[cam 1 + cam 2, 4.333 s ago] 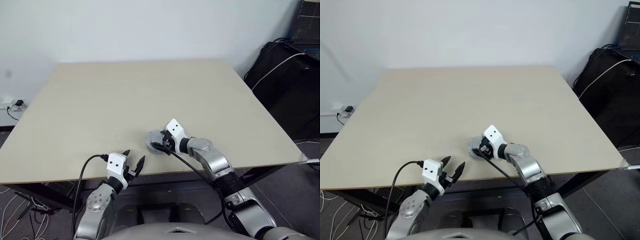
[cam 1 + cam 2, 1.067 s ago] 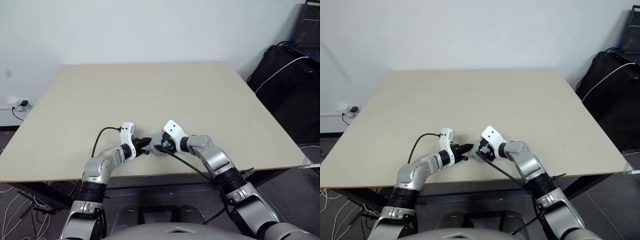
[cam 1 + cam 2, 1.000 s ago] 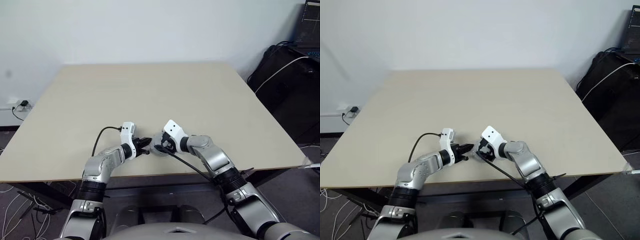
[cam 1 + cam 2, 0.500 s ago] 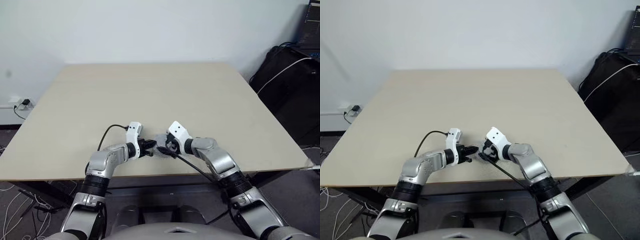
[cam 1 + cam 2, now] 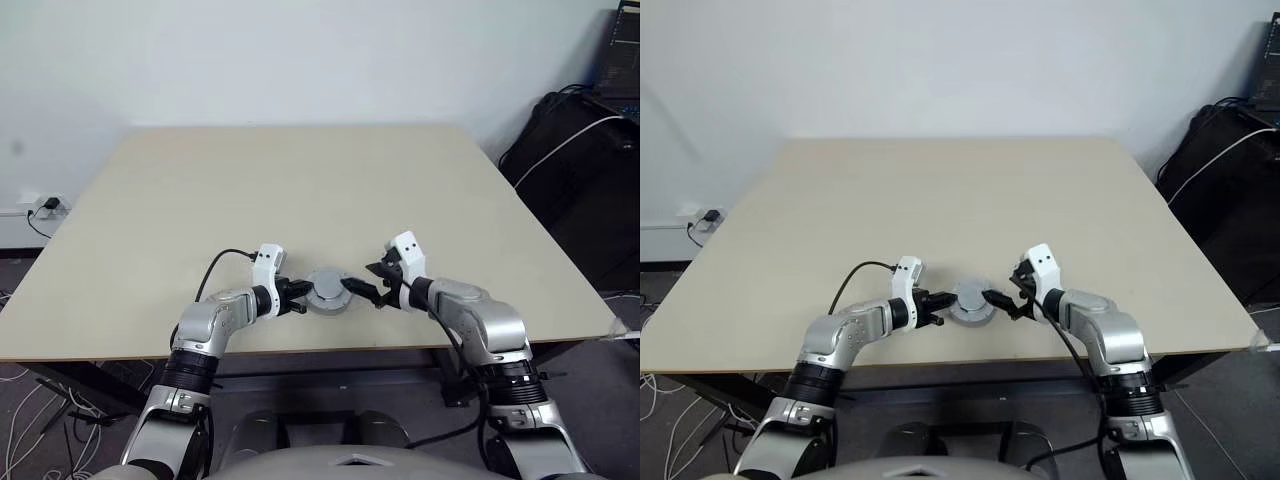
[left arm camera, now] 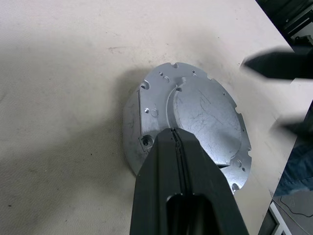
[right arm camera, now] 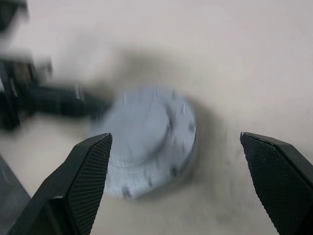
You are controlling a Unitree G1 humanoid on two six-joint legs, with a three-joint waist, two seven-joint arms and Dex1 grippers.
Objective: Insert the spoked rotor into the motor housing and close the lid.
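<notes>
Left wrist view shows the left gripper [image 6: 176,139] with its two black fingers pressed together, empty, their tips resting on the near edge of the lid [image 6: 203,110], whose smooth silvery face with the raised hub is turned up. That lid lies flat on the motor housing on the beige table [image 5: 300,190], directly ahead of these fingertips and between the two arms. On its far side the right gripper [image 5: 368,283] stands spread wide, holding nothing, its fingers [image 7: 88,171] just clear of the lid's rim, pointing toward it.
</notes>
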